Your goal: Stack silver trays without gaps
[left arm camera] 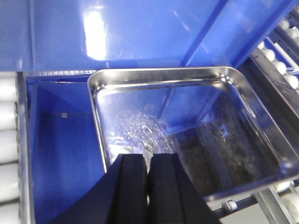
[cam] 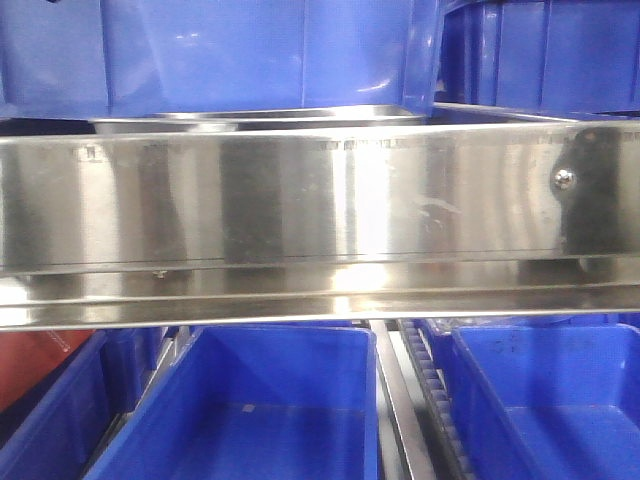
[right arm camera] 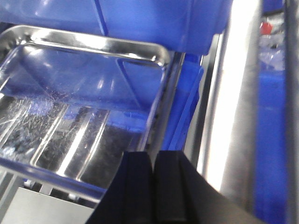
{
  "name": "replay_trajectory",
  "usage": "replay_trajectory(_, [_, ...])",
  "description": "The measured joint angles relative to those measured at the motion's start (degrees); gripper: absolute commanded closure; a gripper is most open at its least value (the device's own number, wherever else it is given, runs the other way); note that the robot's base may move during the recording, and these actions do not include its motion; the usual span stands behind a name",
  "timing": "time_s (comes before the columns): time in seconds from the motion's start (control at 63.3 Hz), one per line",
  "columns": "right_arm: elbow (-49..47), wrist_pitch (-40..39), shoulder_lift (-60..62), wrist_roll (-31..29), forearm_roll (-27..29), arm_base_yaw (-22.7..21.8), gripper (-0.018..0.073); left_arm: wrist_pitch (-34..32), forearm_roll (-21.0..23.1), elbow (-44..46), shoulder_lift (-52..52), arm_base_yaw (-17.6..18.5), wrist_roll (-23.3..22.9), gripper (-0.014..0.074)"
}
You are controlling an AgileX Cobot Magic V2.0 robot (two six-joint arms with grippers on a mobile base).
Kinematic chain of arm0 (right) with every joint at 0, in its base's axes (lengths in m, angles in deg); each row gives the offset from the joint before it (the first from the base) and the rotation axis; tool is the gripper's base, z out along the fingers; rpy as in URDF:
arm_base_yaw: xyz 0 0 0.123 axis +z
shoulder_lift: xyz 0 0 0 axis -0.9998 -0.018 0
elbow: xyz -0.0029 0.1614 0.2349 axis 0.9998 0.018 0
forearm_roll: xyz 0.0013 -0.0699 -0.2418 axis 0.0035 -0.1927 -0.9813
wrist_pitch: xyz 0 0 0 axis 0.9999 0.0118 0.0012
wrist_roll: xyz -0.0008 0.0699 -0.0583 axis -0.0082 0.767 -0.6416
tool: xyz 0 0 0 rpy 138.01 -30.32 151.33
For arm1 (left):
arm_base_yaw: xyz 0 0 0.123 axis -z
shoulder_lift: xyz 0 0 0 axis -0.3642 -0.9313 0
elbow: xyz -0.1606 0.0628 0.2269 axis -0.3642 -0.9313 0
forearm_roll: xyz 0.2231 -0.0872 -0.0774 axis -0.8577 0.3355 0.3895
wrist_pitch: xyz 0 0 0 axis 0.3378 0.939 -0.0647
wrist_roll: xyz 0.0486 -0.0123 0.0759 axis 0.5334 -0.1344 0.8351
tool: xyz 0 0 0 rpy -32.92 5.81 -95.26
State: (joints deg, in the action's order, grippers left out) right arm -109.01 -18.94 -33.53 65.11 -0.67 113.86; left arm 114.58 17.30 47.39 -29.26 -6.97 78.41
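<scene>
Nearest the wrist cameras, the left end effector (left arm camera: 148,186) and the right end effector (right arm camera: 153,186) are both clenched, black fingers pressed together over the near corners of the silver tray (left arm camera: 159,73). Its rim is hidden beneath them, so a grasp cannot be confirmed. The tray is a shallow stainless pan with a flat out-turned rim, rounded corners and a scratched, mirror-bright floor, and it sits at a blue bin (left arm camera: 60,140) beside white rollers (left arm camera: 7,140), behind the shiny shelf rail (cam: 300,200).
</scene>
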Motion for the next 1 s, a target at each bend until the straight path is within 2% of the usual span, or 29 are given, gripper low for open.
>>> replay_trajectory(0.205, [-2.2,0.1,-4.9,2.3,0.3,0.9,0.0614,-0.3,0.0,1.1,-2.3,0.0,0.0,0.0599])
replay_trajectory(0.3, [-3.9,0.4,-7.5,2.4,0.3,0.9,0.0614,-0.8,0.1,1.3,-3.0,0.0,0.0,0.0525])
replay_trajectory(0.411, [-5.9,1.9,-9.8,2.5,0.3,0.9,0.0612,-1.0,0.1,1.9,-4.3,0.0,0.0,0.0398])
replay_trajectory(0.443, [-6.4,2.4,-10.1,2.5,0.3,0.9,0.0594,-1.0,0.1,1.9,-4.5,0.0,0.0,0.0367])
replay_trajectory(0.537, [-8.1,3.2,-11.5,2.5,0.3,0.9,0.0468,-0.9,0.1,2.7,-6.2,0.0,0.0,0.0309])
replay_trajectory(0.601, [-9.4,3.6,-12.3,2.5,0.3,0.9,0.0359,-0.7,0.1,3.3,-7.4,0.0,0.0,0.0295])
replay_trajectory(0.664, [-10.4,4.6,-13.0,2.5,0.3,0.9,0.0303,-0.4,0.1,3.8,-8.5,0.0,0.0,0.0297])
replay_trajectory(0.996, [-14.2,9.6,-16.8,2.6,-0.1,0.9,0.0324,0.8,-0.5,7.3,-12.7,0.0,0.0,0.0298])
